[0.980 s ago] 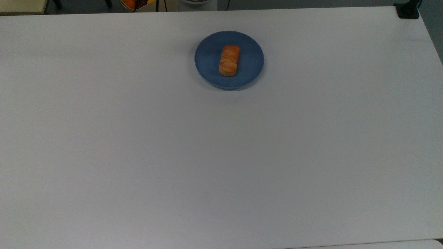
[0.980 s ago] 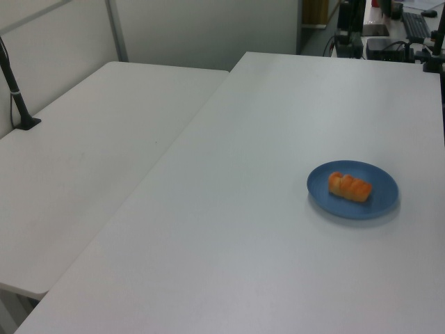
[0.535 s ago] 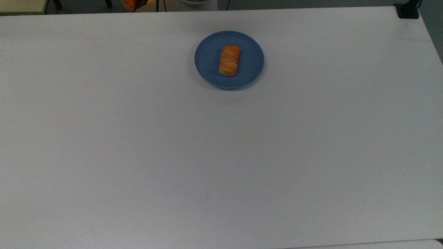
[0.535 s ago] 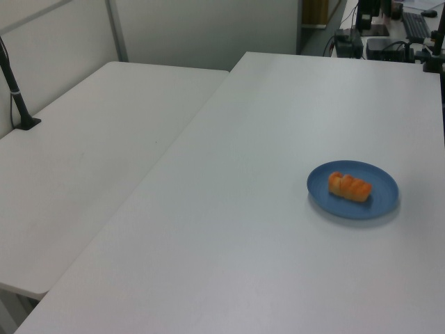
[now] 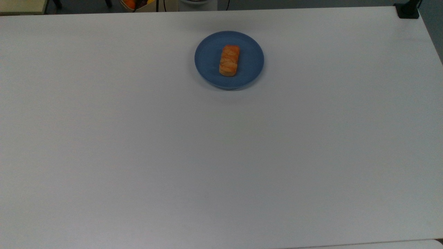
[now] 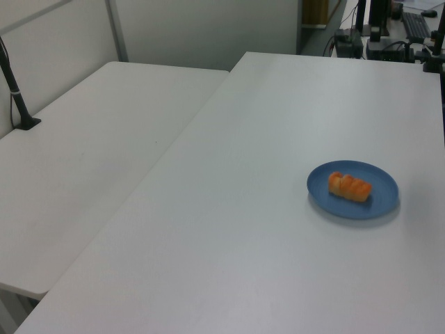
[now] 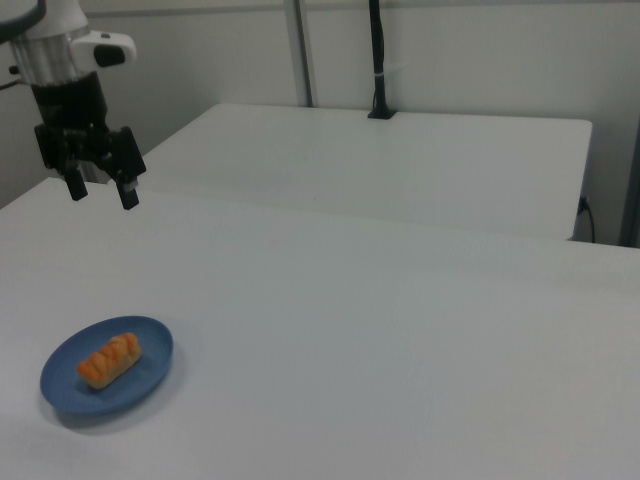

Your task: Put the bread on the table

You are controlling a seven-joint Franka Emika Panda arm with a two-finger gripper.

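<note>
White table [image 5: 221, 155] stretches wide and bare around you, its far edge just behind the blue plate [image 5: 249, 65] in the top view. Your bread [image 7: 110, 361] lies on that plate, below and well apart from the end effector [image 7: 100, 190], fingers apart. Bread and plate are unmoved since before.

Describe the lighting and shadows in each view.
Top view: soft even light, faint shadow below the blue plate. Left view: mild shadow at the plate's near right rim, bread evenly lit. Right view: diffuse light, soft shadow under the plate; gripper open above the table.
</note>
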